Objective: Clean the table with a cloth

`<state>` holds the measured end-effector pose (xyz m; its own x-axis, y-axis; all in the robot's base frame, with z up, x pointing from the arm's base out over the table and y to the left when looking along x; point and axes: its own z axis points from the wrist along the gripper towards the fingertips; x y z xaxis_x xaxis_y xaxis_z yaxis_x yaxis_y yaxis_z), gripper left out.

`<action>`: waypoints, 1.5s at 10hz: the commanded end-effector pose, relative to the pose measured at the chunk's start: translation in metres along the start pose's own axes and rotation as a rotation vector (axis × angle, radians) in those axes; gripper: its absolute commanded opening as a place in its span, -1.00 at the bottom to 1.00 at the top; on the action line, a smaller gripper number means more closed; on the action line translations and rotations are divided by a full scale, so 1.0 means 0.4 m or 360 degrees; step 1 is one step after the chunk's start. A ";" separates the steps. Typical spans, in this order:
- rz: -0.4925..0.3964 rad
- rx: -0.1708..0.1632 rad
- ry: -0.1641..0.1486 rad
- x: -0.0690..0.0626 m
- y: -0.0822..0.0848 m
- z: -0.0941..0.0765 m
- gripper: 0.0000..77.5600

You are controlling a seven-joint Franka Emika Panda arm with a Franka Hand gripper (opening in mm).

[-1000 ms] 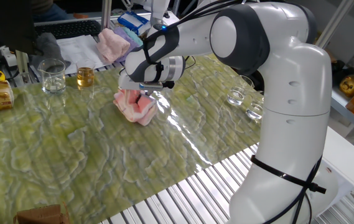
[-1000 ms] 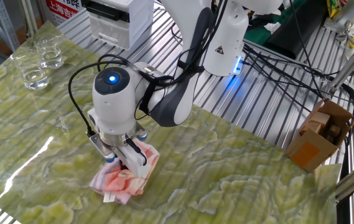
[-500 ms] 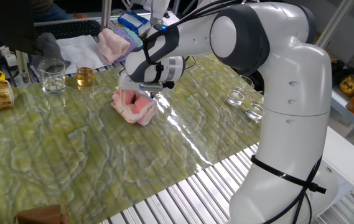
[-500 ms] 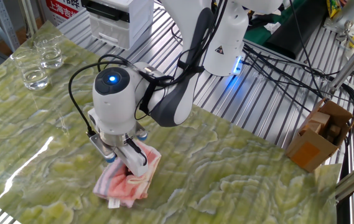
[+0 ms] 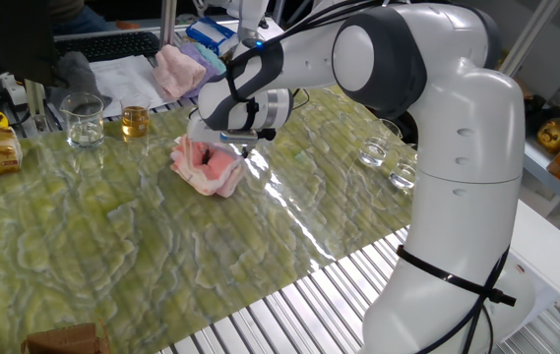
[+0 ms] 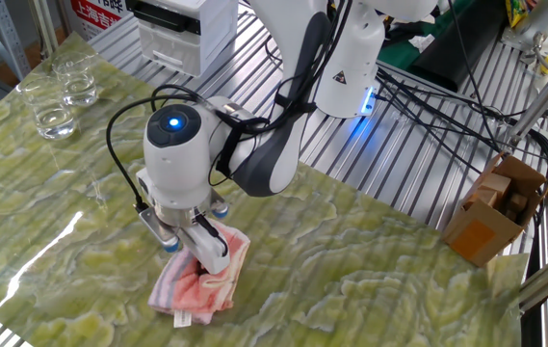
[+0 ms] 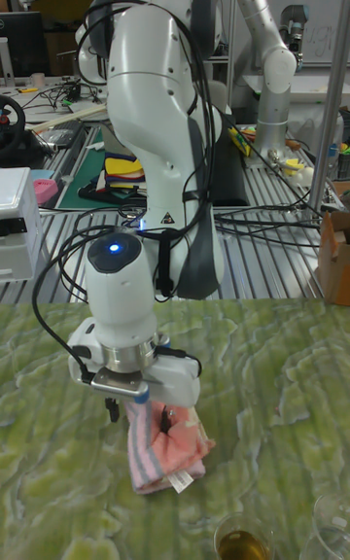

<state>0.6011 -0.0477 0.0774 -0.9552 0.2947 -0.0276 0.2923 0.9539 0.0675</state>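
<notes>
Cloth (image 5: 206, 166), salmon-pink, bunched flat on the table (image 5: 112, 246) under the gripper (image 5: 222, 149). It has slid a little since a second ago: leftward in one fixed view, toward the near edge in the other. Gripper's fingers (image 6: 208, 252) are pressed down into the cloth's folds, closed on it. Fingertips buried in fabric; how much cloth lies between them is hard to make out. White tag shows at the cloth's near corner (image 7: 181, 482). Beaker (image 5: 84, 120) and small amber-filled glass (image 5: 134, 122) stand at the far left edge, well apart from the cloth. Paler pink cloth (image 5: 179, 69) lies beyond the table. Two empty glasses (image 5: 388, 164) sit right, partly cut off by the arm.
</notes>
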 end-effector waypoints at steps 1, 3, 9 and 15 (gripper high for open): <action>0.0030 0.0087 0.0009 0.018 0.016 -0.115 0.99; 0.0029 0.0095 0.0005 0.014 0.016 -0.125 0.99; 0.0049 0.0128 0.0027 0.002 0.012 -0.225 0.99; 0.0029 0.0146 0.0079 -0.008 0.032 -0.312 0.99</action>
<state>0.5998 -0.0439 0.1970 -0.9488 0.3155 0.0183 0.3151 0.9488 -0.0201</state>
